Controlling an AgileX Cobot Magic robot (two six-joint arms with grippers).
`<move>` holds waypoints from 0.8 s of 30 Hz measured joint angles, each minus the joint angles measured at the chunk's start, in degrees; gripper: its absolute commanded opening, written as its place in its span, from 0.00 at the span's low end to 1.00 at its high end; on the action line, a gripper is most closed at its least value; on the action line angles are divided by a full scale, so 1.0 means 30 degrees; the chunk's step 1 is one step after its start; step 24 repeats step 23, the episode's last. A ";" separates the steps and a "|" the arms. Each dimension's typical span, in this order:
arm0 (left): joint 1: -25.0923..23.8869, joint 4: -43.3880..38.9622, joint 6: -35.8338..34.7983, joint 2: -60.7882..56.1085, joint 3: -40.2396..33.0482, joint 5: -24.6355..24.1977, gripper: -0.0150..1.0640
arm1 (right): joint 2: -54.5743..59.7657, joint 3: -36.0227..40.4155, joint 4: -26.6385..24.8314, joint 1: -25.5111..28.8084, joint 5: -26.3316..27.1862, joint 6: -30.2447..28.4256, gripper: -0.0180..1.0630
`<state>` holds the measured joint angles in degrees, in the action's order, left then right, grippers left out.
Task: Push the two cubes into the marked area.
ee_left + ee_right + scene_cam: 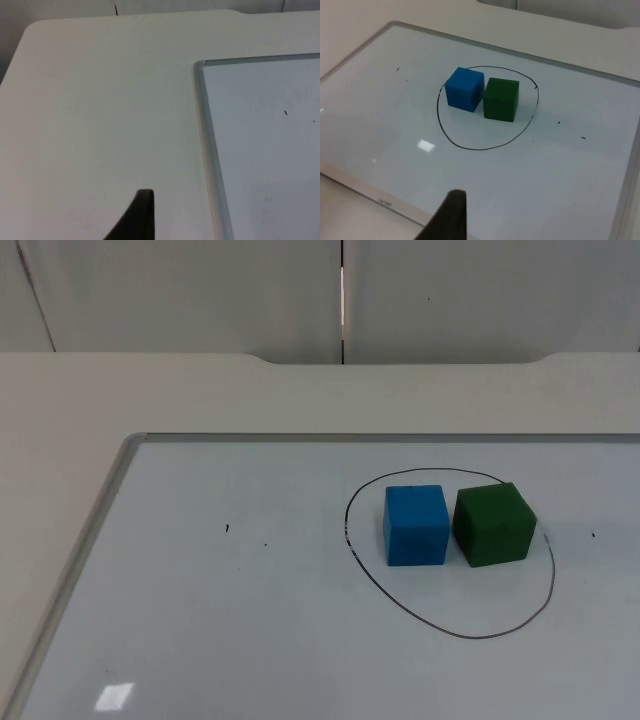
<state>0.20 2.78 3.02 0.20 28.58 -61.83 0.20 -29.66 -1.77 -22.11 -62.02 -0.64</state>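
Note:
A blue cube (416,525) (464,89) and a green cube (494,524) (501,99) stand side by side on the whiteboard (250,620), close together. Both sit inside the hand-drawn black ring (480,637) (480,149), in its far half. My left gripper (142,210) hangs over the bare table beside the whiteboard's corner (200,65), far from the cubes. My right gripper (451,212) hovers near the whiteboard's edge (385,202), well back from the ring. Neither gripper touches anything.
The whiteboard has a raised metal frame (90,540) (210,150). A few small black marks (227,529) dot its surface. Beige table (200,390) surrounds the board, and the grey partition wall (200,290) stands behind it.

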 measured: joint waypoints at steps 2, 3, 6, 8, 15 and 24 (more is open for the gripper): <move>0.0000 0.0000 0.0000 0.0000 0.0000 0.0000 0.99 | 0.0000 0.0000 0.0000 0.0000 0.0000 0.0000 0.99; 0.0000 0.0000 0.0000 0.0000 0.0000 0.0000 0.99 | 0.0000 0.0000 0.0000 0.0000 0.0000 0.0000 0.99; 0.0000 0.0000 0.0000 0.0000 0.0000 0.0000 0.99 | 0.0000 0.0000 0.0000 0.0220 0.0000 0.0000 0.99; 0.0000 0.0000 0.0000 0.0000 0.0000 0.0000 0.99 | 0.0000 0.0000 0.0000 0.0869 0.0000 0.0000 0.99; 0.0000 0.0000 0.0000 0.0000 0.0000 0.0000 0.99 | 0.0000 0.0000 0.0000 0.3726 0.0000 0.0000 0.99; 0.0000 0.0000 0.0000 0.0000 0.0000 0.0000 0.99 | 0.0000 0.0000 0.0000 0.6290 0.0000 0.0000 0.99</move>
